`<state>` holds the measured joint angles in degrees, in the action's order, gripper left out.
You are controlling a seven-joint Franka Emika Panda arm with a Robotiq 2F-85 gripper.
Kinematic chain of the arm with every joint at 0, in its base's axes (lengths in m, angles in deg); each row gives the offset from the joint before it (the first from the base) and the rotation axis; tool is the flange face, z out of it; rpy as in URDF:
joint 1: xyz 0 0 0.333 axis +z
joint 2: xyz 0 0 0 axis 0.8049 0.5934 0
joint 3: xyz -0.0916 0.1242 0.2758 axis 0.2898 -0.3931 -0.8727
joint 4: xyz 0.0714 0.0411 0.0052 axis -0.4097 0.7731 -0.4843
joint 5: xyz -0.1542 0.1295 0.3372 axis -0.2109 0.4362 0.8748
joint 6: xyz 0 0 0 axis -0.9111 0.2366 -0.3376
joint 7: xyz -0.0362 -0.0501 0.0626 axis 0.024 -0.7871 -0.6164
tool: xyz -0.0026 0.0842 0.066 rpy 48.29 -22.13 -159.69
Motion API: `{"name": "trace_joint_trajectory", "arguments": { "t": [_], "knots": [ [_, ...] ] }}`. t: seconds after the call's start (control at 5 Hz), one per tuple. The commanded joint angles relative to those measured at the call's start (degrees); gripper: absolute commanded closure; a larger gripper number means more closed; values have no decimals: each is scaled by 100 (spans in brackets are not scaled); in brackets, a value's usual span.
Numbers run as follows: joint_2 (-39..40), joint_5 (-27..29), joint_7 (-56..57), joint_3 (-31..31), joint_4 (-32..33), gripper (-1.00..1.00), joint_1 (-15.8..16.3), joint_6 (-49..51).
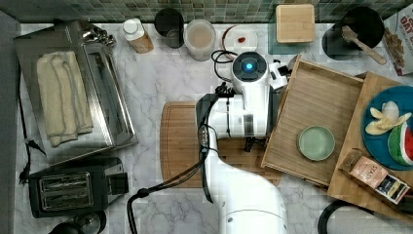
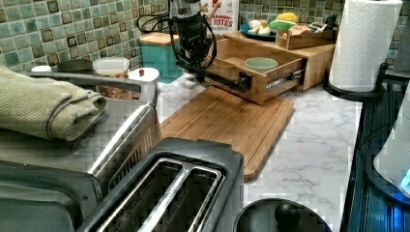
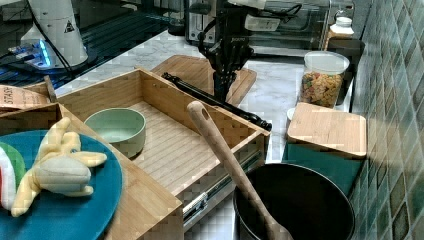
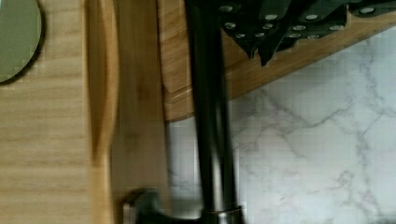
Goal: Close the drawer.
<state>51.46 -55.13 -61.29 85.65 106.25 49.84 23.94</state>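
Marble counter [image 1: 160, 78]: your gripper [image 3: 223, 80] sits at the open drawer [image 1: 316, 105] handle [image 3: 215, 100], jaws nearly closed; push it in next.

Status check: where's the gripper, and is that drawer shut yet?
Gripper down at the drawer's black handle bar. Drawer pulled out, green bowl inside. Nothing seen blocking its path.

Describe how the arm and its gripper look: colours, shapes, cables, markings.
The arm has glossy white, rounded shells with black joint sections. A round dark cap near the wrist carries a glowing blue light. Black cables loop along its side and trail off toward the counter. The gripper is black, with dark fingers studded with small silver screws. The white base bears a small triangular warning mark.
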Motion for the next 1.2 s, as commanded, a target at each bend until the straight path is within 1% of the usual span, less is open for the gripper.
{"name": "trace_joint_trajectory", "arguments": {
  "t": [0.2, 0.4, 0.6, 0.8, 1.0, 1.2],
  "knots": [
    [-702, -27, 1690, 609, -34, 100, -1170, 12],
    [-462, 139, 2538, 727, -172, 100, -1537, -220],
    [-46, 762, 3572, 693, -278, 100, -1989, -699],
    [174, 722, 3953, 825, -514, 100, -2135, -749],
    [509, 500, 4092, 1029, -1085, 100, -2194, -290],
    [746, 380, 4003, 1207, -1318, 100, -2308, -338]
  ]
}}
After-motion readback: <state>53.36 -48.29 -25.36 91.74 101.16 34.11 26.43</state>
